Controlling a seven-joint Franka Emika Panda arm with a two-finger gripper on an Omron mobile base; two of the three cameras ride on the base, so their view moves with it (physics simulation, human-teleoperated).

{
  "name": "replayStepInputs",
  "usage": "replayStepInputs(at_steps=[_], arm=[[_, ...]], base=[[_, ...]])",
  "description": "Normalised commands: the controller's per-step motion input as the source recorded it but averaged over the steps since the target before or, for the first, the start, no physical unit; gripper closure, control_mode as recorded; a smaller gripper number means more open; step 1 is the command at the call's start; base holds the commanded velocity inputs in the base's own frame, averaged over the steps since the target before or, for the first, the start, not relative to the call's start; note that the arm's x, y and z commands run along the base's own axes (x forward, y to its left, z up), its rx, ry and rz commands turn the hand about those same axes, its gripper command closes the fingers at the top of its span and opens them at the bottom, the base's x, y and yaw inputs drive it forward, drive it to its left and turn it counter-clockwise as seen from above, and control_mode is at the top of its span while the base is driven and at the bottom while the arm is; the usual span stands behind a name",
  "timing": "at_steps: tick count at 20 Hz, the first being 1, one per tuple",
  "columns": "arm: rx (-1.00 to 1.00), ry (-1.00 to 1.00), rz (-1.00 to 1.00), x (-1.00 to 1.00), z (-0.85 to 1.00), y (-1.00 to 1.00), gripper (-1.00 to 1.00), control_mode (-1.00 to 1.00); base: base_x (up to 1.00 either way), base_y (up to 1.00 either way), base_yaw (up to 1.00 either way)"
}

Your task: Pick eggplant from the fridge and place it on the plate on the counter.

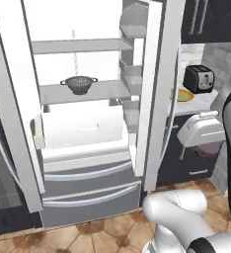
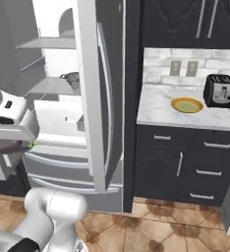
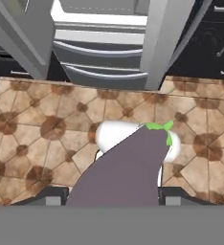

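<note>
Brown patterned floor tiles (image 3: pixel 32 129) lie below my hand, with the open fridge (image 1: pixel 83 128) ahead and the counter (image 2: pixel 156 106) off to its right. My gripper (image 3: pixel 114 203) is clenched on the eggplant (image 3: pixel 128 167), which sticks out between the fingers, its green cap pointing away from me, out of the fridge and above the floor. The plate (image 2: pixel 186 105) waits on the counter beside the toaster (image 2: pixel 220 91), well apart from my hand. I judge the carry to be the risky part: the open fridge door (image 2: pixel 100 98) stands between me and the counter, so a wide swing could clip it and knock the eggplant loose. A careless release could also roll it off the plate.
</note>
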Motion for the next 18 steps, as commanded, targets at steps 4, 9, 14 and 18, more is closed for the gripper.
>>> replayStepInputs(at_steps=[4,9,14,18], arm=[[0.0,0.0,0.0,0.0,0.0,0.0,1.0,1.0],[0.0,0.0,0.0,0.0,0.0,0.0,1.0,1.0],[0.0,0.0,0.0,0.0,0.0,0.0,1.0,1.0],[0.0,0.0,0.0,0.0,0.0,0.0,1.0,1.0]], base=[[0.0,-1.0,-0.02],[0.0,-1.0,-0.01],[0.1,-0.97,0.0],[0.49,-0.64,0.0]])
